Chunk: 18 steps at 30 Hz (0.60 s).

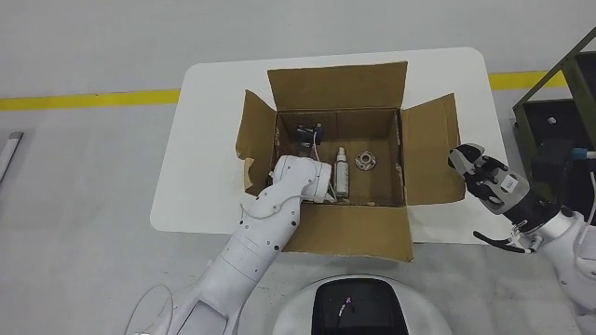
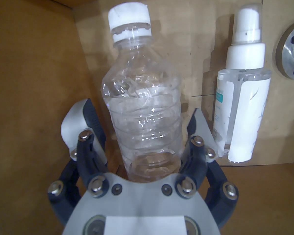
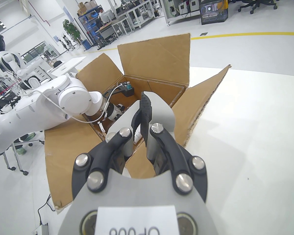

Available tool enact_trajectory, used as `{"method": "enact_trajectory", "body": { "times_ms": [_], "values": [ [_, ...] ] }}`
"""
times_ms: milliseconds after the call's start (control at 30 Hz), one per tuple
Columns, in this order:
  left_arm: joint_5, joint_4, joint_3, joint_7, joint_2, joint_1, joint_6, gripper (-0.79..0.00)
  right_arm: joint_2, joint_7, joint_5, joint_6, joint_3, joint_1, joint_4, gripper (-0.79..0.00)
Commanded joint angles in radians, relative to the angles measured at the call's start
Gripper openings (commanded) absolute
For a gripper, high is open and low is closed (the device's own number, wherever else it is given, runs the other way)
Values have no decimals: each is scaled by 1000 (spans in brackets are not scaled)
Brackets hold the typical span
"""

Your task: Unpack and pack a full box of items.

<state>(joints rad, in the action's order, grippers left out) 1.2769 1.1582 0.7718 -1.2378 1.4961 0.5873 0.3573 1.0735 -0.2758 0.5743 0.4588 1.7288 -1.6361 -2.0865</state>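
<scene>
Top view: an open cardboard box (image 1: 337, 86) sits on a white table (image 1: 214, 149), all four flaps folded outward. The left arm (image 1: 279, 205) reaches down into the box's left half. On the box floor beside it lie a spray bottle (image 1: 341, 169) and, just to its right, a metal flange (image 1: 365, 160). The right gripper (image 1: 463, 159) hangs over the table's right edge, just beyond the right flap.

Left wrist view: the left gripper (image 2: 140, 108) straddles a clear water bottle (image 2: 139, 86) with a white cap, lying on the box floor (image 2: 34, 74) near a corner. Its fingers (image 2: 88, 121) are spread, one on each side of the bottle's lower body, with a narrow gap on both sides. The spray bottle (image 2: 242, 99) lies parallel, just beside the water bottle, and the flange (image 2: 292, 52) lies beyond it.

Right wrist view: the right gripper (image 3: 144, 103) is outside the box (image 3: 154, 59), above the table (image 3: 247, 123), its fingers (image 3: 143, 113) pressed together on nothing. Beyond it, the left arm (image 3: 71, 96) dips into the box.
</scene>
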Motion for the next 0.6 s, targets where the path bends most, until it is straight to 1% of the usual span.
{"method": "enact_trajectory", "body": {
  "times_ms": [0,100,133,167,200,233,367,400,433,467,567],
  "values": [
    [1,-8,0,3,5,-1,2,-71,0,0,0,0,0,0,0,-785],
    [3,-21,0,9,12,-4,4,-74,0,0,0,0,0,0,0,-785],
    [4,-27,1,11,14,-5,6,-86,0,0,0,0,0,0,0,-785],
    [5,-34,2,12,16,-6,7,-120,0,0,0,0,0,0,0,-785],
    [9,-40,2,14,18,-8,9,-185,0,0,0,0,0,0,0,-785],
    [11,-45,3,16,21,-10,11,-314,0,0,0,0,0,0,0,-785],
    [17,-60,9,20,28,-14,15,-591,0,0,0,0,0,0,0,-785],
    [19,-62,10,22,30,-15,15,-708,0,0,0,0,0,0,0,-785],
    [22,-64,12,23,31,-15,15,-760,0,0,0,0,0,0,0,-785],
    [24,-65,14,24,32,-14,15,-785,0,0,0,0,0,0,0,-785],
    [18,-62,30,28,34,-10,19,-785,0,0,0,0,0,0,0,-785]
  ]
}}
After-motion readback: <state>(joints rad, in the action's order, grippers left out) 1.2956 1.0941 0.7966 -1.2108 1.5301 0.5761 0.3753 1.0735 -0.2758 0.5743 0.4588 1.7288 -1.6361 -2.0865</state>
